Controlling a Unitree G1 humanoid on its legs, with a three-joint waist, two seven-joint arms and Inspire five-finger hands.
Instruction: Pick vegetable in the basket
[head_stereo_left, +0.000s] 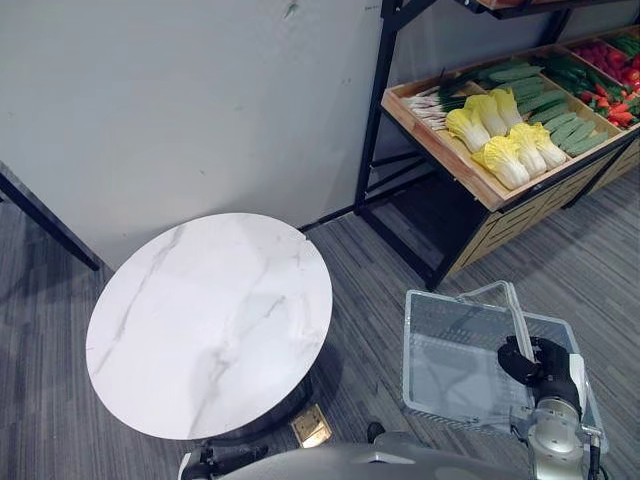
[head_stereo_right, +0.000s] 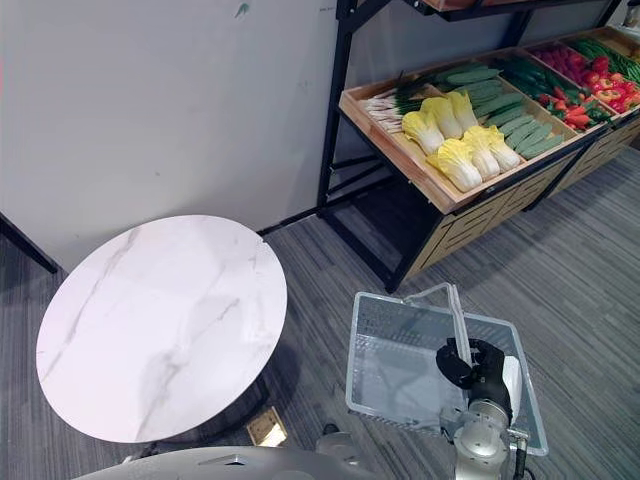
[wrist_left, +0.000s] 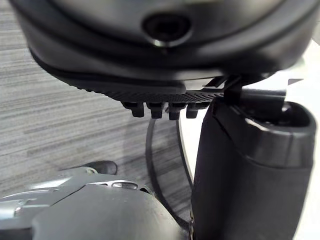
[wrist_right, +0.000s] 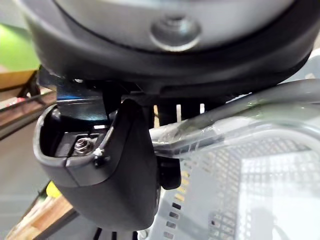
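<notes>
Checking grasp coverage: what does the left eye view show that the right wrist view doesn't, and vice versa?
Left eye view: the round marble table, the produce shelf with yellow-green cabbages, and the whole basket, which looks empty.
Right wrist view: the handle up close, running past the thumb.
Both: the right hand closed on the basket's handle, and the mesh wall.

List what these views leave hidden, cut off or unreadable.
Eye views: the right edge cuts off the red vegetables.
Eye views: the right hand, gripping the handle, hides the basket's near corner.
Eye views: the table's top hides its base.
Eye views: the top edge cuts off the upper shelf.
</notes>
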